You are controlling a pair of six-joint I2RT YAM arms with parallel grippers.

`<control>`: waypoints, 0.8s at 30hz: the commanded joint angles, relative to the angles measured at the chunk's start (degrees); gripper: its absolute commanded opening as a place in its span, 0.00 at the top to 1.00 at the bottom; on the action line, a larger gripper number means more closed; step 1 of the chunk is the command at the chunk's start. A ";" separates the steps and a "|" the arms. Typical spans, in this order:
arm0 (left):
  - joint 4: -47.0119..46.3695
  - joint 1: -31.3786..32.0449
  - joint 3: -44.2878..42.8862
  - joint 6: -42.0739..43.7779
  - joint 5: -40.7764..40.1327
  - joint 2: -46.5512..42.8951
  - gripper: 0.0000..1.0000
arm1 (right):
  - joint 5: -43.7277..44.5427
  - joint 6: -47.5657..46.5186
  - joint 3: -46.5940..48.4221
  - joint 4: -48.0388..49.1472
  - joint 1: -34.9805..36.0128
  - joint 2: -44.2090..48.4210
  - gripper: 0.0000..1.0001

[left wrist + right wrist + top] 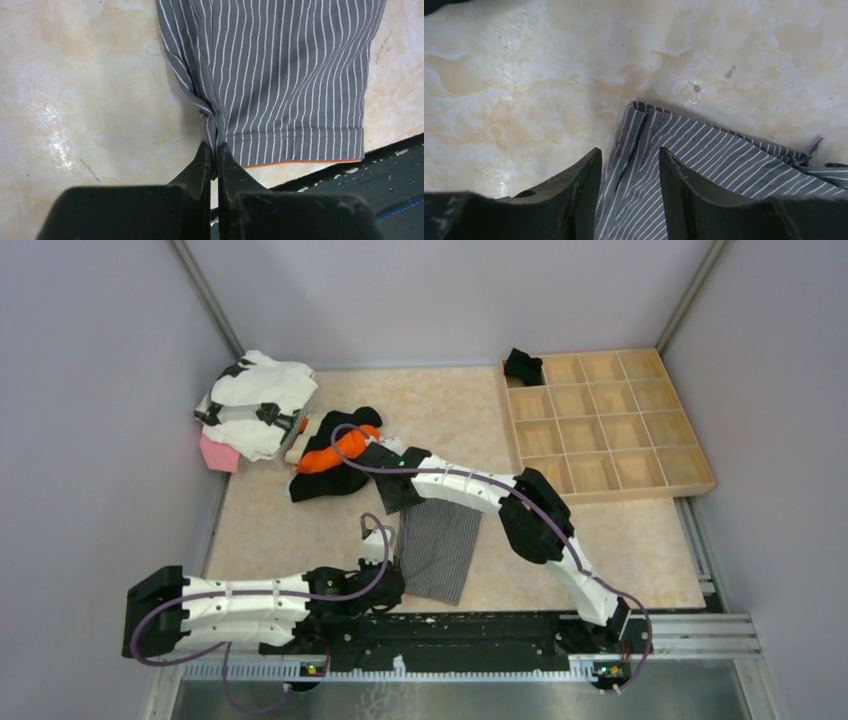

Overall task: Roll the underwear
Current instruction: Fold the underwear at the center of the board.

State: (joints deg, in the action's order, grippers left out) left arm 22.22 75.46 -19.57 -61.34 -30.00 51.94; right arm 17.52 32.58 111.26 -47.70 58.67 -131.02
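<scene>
The grey striped underwear lies flat on the table near the front middle. My left gripper is at its near left corner. In the left wrist view the gripper is shut on the hem of the striped cloth. My right gripper is at the cloth's far left corner. In the right wrist view it is open, its fingers either side of a fold of the striped cloth. A black garment sits in the tray's far left compartment.
A wooden tray with several compartments stands at the back right. A heap of black and orange garments lies just behind the right gripper. White and black clothes and a pink block are at the back left. The black base rail runs along the near edge.
</scene>
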 commanded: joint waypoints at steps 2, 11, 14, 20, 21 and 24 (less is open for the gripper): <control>-2.05 -0.05 -0.74 0.86 0.11 -1.16 1.00 | 1.42 -0.36 5.47 -1.86 0.91 -2.33 0.55; -1.74 -0.05 -1.07 1.49 -0.06 -1.41 1.00 | 2.83 -1.19 9.36 -5.02 0.94 -6.39 0.57; -2.23 -0.05 -1.08 1.81 -0.06 -1.10 1.00 | 3.04 -1.41 8.90 -5.04 0.90 -6.68 0.57; -2.29 -0.05 -1.34 1.78 0.03 -0.24 1.00 | 2.30 -1.74 8.20 -4.56 0.96 -7.23 0.67; -2.35 -0.05 -1.28 1.75 -0.02 -0.22 1.00 | 2.45 -1.73 8.07 -4.45 0.93 -7.16 0.68; -2.26 -0.05 -1.32 1.75 -0.10 -0.39 1.00 | 2.58 -1.63 7.60 -3.69 0.94 -6.50 0.76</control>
State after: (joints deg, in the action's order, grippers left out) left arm 22.02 75.46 -19.57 -60.05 -29.58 51.18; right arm 19.46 31.09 118.19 -51.70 58.89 -137.03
